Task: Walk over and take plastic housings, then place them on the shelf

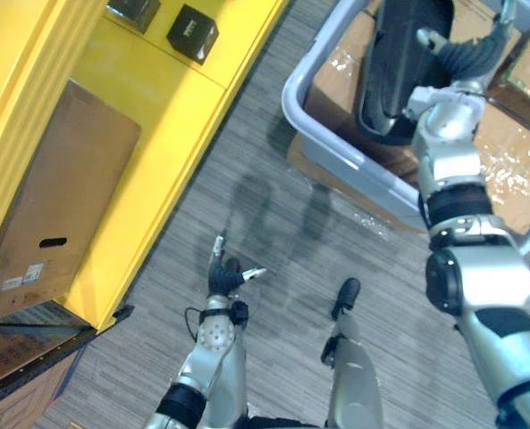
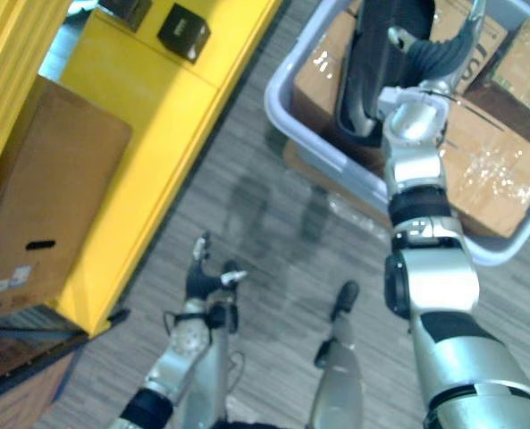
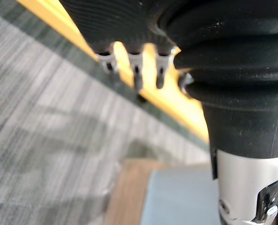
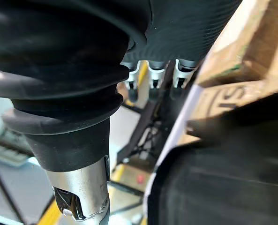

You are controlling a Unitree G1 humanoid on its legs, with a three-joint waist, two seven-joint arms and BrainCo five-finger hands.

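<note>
Left eye view: black plastic housing [image 1: 391, 80] is lying on top of cardboard boxes [image 1: 513, 174] inside the grey bin [image 1: 336, 154], well apart from the yellow shelf [image 1: 162, 125]. Right hand [image 1: 466, 52] is reaching into the bin and resting against the housing's upper part; it is not gripping. Left hand [image 1: 222, 277] is hanging low over the floor [image 1: 273, 223], fingers relaxed, holding nothing.
</note>
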